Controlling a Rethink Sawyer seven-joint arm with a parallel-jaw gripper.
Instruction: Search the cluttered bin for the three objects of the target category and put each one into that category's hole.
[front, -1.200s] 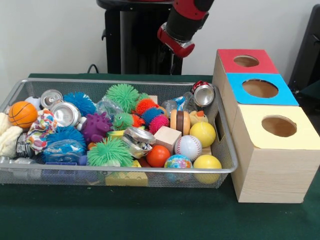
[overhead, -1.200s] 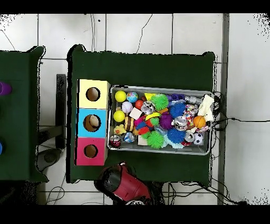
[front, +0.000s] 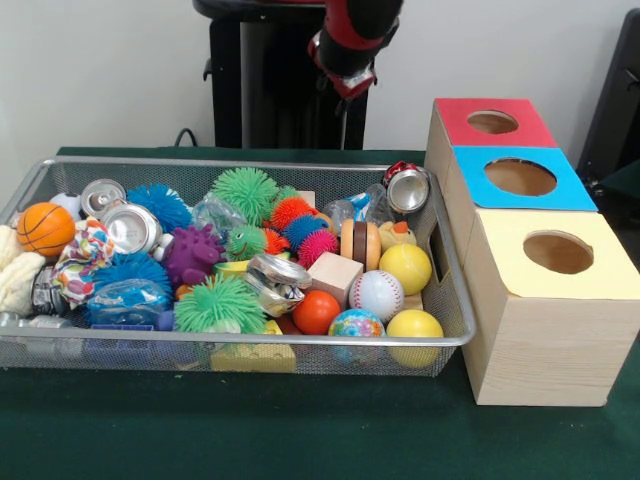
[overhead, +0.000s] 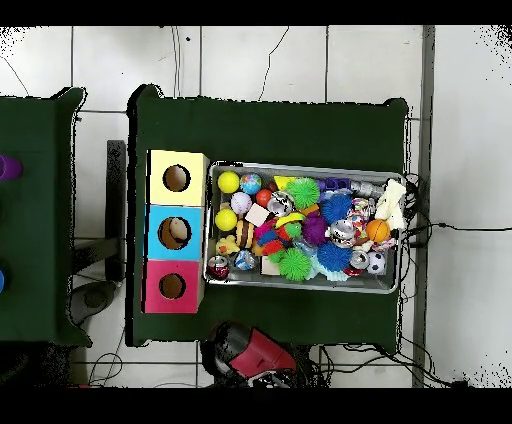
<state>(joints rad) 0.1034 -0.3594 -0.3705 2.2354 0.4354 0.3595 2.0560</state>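
Note:
The bin (front: 250, 163) is a wide silver wire-mesh basket on the green cloth, also in the overhead view (overhead: 300, 286). It is packed with toys: yellow balls (front: 406, 268), a baseball (front: 377, 295), a globe ball (front: 356, 325), a basketball (front: 45, 229), green spiky balls (front: 244, 195), drink cans (front: 407, 187) and a wooden block (front: 335, 277). The hole (front: 492, 122) is in the red-topped box, farthest back in the front view, and also shows in the overhead view (overhead: 172, 286). My gripper (front: 345, 82) hangs drawn back above and behind the bin, holding nothing that I can see.
A blue-topped box (front: 520, 177) and a yellow-topped box (front: 558, 252), each with a round hole, stand in a row with the red one beside the bin. My arm (overhead: 250, 352) sits folded at the table's robot side. The black pedestal (front: 260, 90) stands behind the bin.

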